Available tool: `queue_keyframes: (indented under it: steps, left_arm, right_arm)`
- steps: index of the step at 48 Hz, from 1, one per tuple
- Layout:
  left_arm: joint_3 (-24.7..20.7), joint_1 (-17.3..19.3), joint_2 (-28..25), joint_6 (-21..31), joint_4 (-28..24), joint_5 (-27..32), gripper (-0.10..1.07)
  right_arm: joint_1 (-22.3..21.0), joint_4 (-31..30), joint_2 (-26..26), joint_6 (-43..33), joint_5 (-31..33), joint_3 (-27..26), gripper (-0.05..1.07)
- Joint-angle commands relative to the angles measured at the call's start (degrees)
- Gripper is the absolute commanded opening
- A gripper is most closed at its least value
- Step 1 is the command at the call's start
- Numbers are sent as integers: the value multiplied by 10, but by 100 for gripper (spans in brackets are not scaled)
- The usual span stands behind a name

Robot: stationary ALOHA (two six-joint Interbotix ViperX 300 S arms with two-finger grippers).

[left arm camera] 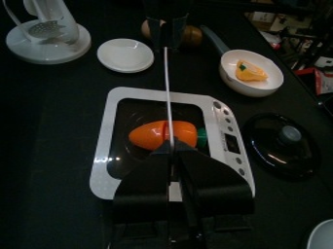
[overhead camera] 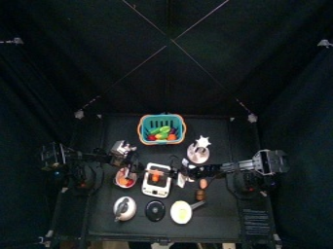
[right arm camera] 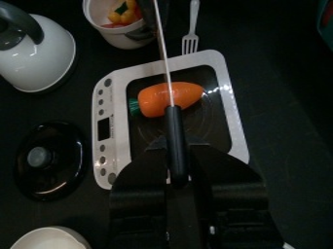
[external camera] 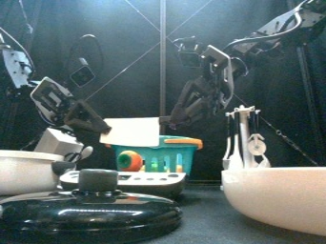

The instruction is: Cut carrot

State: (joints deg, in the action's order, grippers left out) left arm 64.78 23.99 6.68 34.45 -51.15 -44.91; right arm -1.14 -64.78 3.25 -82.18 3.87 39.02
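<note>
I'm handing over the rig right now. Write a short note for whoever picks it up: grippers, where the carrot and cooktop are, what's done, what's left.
Left gripper: over the white cooktop, jaws closed on a thin blade-like tool pointing across the carrot.
Right gripper: over the same cooktop, jaws closed on the black handle of the same tool.
Carrot: lying on the cooktop, orange, green stub at one end, looks whole; no cut pieces visible.
Nearby: a bowl with some orange food, a fork past the cooktop's edge, a black lid beside it.
Done: knife held by both grippers above the carrot.
Left: make the cut.
</note>
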Motion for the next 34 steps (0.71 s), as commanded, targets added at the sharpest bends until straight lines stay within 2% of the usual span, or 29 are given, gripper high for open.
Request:
queue_keyframes:
  steps: [1, 34]
  left_arm:
    - [-3, 3, -4, 1, -3, 4, 41]
    - [-4, 4, -16, 2, -2, 7, 41]
  right_arm:
    - [-1, 5, 12, -1, 1, -4, 38]
    - [9, 29, 0, -1, 1, -4, 38]
